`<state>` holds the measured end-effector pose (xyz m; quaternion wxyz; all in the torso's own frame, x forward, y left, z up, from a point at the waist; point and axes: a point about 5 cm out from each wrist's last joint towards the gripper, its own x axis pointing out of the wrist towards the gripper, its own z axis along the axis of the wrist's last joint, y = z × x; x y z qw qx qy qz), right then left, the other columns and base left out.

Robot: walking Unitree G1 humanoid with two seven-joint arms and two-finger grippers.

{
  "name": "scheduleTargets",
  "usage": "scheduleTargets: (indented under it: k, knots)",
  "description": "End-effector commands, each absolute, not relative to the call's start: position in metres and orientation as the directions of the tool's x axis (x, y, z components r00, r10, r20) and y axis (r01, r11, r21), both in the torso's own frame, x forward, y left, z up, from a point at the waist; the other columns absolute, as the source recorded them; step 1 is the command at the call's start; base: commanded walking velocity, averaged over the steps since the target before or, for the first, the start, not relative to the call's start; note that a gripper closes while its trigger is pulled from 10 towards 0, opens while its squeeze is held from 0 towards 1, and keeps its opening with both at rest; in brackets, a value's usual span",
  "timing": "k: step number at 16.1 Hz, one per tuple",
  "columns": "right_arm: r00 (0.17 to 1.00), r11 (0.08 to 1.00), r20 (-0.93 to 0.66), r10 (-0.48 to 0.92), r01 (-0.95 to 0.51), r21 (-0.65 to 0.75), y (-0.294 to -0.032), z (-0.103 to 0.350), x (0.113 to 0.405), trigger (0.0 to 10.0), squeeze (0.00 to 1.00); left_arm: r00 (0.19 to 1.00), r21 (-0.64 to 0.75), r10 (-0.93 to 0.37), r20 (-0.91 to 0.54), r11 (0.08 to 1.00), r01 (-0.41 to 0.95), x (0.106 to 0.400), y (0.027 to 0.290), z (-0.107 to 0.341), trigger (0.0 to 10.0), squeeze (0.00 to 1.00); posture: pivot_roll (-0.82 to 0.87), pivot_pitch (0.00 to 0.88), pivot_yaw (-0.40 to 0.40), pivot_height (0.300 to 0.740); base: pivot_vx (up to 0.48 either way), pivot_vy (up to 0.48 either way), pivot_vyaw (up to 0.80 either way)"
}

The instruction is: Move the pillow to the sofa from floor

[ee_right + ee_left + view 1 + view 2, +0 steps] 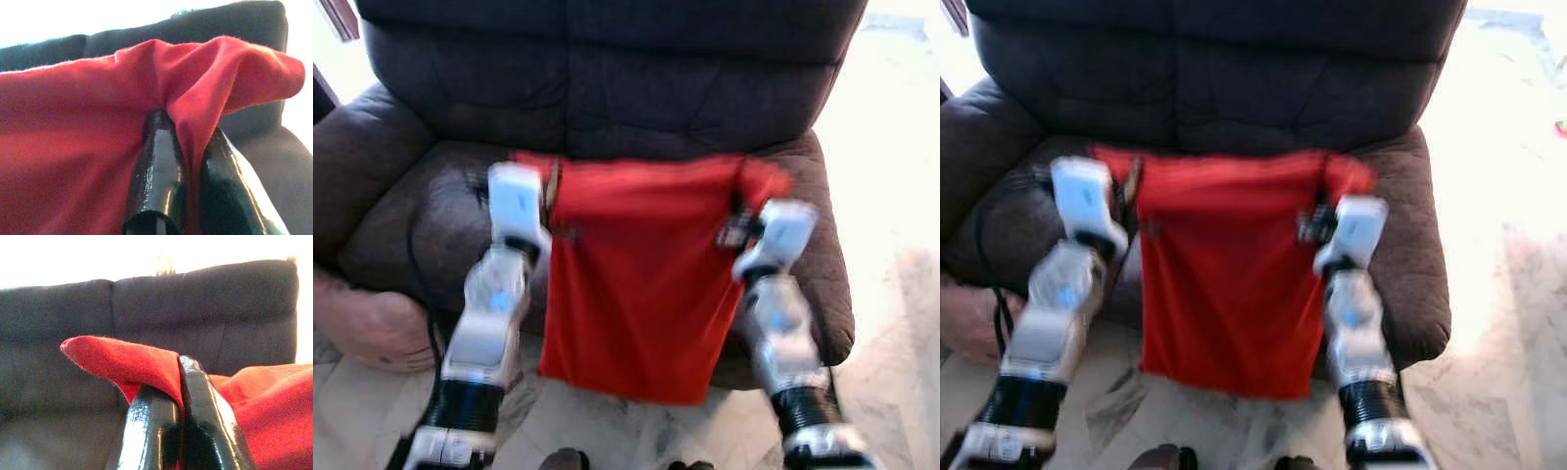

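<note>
Pillow (631,284): red, flat and limp, carried by its two top corners and hanging below the fingers like a sheet, its bottom edge free above the pale floor (891,294).
Left gripper (182,396): fingers together, pinching the pillow's top corner between them; a fold of red cloth sticks out just past the fingertips.
Right gripper (188,161): fingers clamped on the opposite top corner, with bunched cloth spilling over and beyond the tips.
Long axis: the held top edge runs straight across from one gripper to the other, level, parallel to the front of the sofa (607,88).
Direction from fingers to goal: the sofa's seat lies ahead of and below both sets of fingertips; the dark backrest stands beyond them.
Nearer arm: neither, as both reach about equally far forward.
Clearance: the top edge is over the front of the seat, while the hanging body is in front of the seat edge.
Judgement: the pillow's lower part probably needs carrying forward over the seat before release.
</note>
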<state>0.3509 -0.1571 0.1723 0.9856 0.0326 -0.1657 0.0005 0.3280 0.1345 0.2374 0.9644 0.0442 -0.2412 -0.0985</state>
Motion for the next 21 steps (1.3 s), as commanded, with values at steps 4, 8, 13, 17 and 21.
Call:
scheduleTargets:
  k: [4, 8, 13, 17, 21]
  knots:
    - [0.826, 0.996, 0.561, -0.052, 0.004, 0.088, -0.169, 0.257, 0.359, 10.0, 0.0, 0.771, 0.188, -0.248, 0.586, 0.968, 0.168, 0.332, 0.135, 0.287, 10.0, 0.0, 0.18, 0.096, 0.015, 0.74, 0.0, 0.0, 0.0]
    - [0.767, 0.998, 0.64, -0.052, 0.027, 0.049, -0.182, 0.312, 0.377, 10.0, 0.0, 0.738, 0.24, -0.264, 0.621, 0.96, 0.142, 0.354, 0.141, 0.318, 10.0, 0.0, 0.16, 0.083, 0.016, 0.74, 0.0, 0.0, 0.0]
    - [0.742, 0.999, 0.67, -0.034, 0.023, 0.026, -0.181, 0.335, 0.382, 10.0, 0.0, 0.745, 0.233, -0.26, 0.614, 0.962, 0.144, 0.353, 0.143, 0.311, 10.0, 0.0, 0.16, 0.102, 0.003, 0.74, 0.0, 0.0, 0.0]
    - [0.796, 0.999, 0.604, -0.036, 0.017, 0.036, -0.18, 0.304, 0.386, 10.0, 0.0, 0.77, 0.242, -0.267, 0.58, 0.959, 0.15, 0.351, 0.145, 0.296, 10.0, 0.0, 0.18, 0.114, 0.002, 0.74, 0.0, 0.0, 0.0]
    - [0.858, 0.999, 0.513, -0.028, 0.006, 0.045, -0.174, 0.264, 0.384, 10.0, 0.0, 0.808, 0.238, -0.271, 0.524, 0.957, 0.166, 0.344, 0.144, 0.273, 10.0, 0.0, 0.17, 0.133, 0.007, 0.74, 0.0, 0.0, 0.0]
